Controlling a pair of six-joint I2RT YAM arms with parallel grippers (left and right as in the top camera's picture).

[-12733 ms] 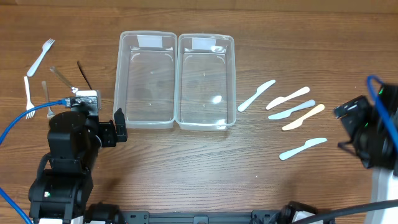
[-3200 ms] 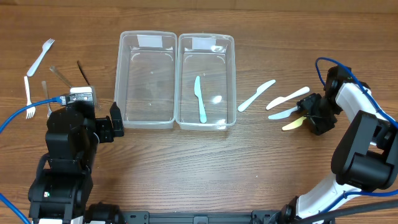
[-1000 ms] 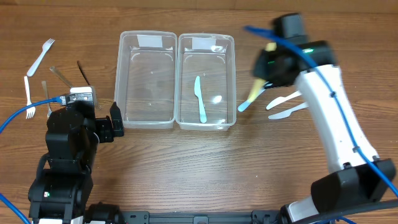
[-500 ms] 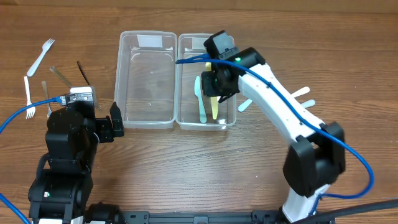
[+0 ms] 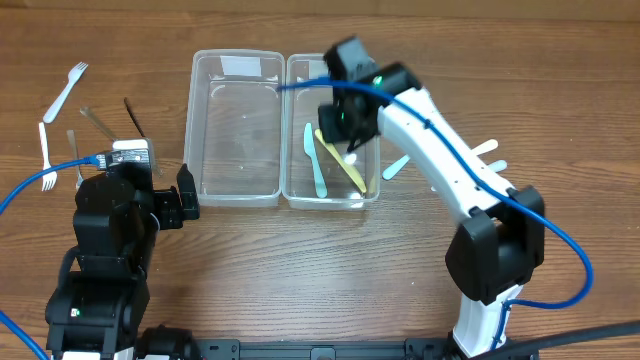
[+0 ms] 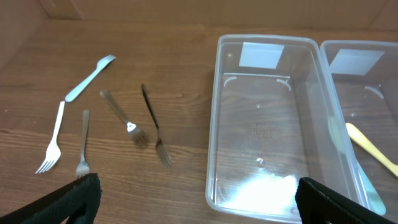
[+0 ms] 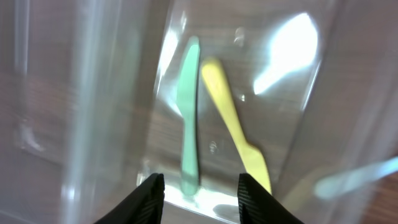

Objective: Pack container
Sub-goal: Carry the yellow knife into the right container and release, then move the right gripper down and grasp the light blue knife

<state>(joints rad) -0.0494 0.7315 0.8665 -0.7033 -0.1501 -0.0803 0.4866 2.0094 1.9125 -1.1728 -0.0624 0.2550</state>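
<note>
Two clear containers stand side by side: the left one (image 5: 190,130) holds nothing, the right one (image 5: 325,203) holds a pale blue knife (image 5: 313,160) and a yellow knife (image 5: 347,162). My right gripper (image 5: 345,125) hovers over the right container, open, nothing between its fingers. In the right wrist view the blue knife (image 7: 188,112) and yellow knife (image 7: 233,121) lie on the container floor below my right gripper (image 7: 202,199). My left gripper (image 5: 185,195) is wide open by the left container's front left corner; it (image 6: 199,205) faces that container (image 6: 214,124).
More plastic knives lie right of the containers: a pale blue one (image 5: 396,166), a white one (image 5: 487,148), another blue one (image 5: 492,166). Several forks lie at the far left, among them a white fork (image 5: 66,88) and a metal fork (image 6: 121,118).
My right gripper carried the yellow knife from the right side over the right container and opened. The yellow knife now lies inside beside the blue one. The left arm has not moved.
</note>
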